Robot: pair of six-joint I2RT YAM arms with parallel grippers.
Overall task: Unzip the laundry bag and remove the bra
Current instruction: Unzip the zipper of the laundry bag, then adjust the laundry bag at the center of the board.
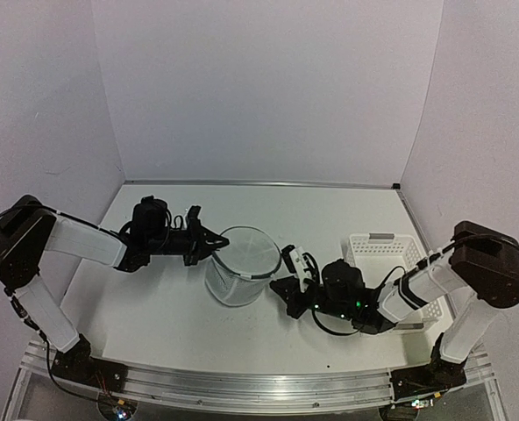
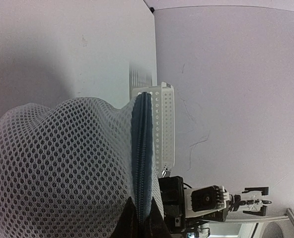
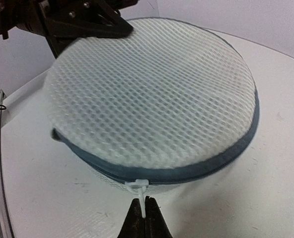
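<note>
The laundry bag [image 1: 242,263] is a white mesh cylinder standing mid-table, its round lid panel [image 3: 152,84] edged by a grey-blue zipper band [image 3: 206,166]. My left gripper [image 1: 217,246] comes from the left. Its jaws are shut on the bag's rim seam [image 2: 143,148], pinching the zipper band between the tips [image 2: 144,215]. My right gripper [image 1: 278,282] sits low at the bag's near right side. It is shut [image 3: 145,212] on the white zipper pull [image 3: 138,186], which hangs from the band. The bra is hidden; no dark fabric shows in any view.
A white perforated plastic basket [image 1: 384,253] stands right of the bag, beside my right arm; it also shows behind the bag [image 2: 165,124]. The left gripper's black body [image 3: 82,20] looms over the bag's far edge. White walls enclose the table.
</note>
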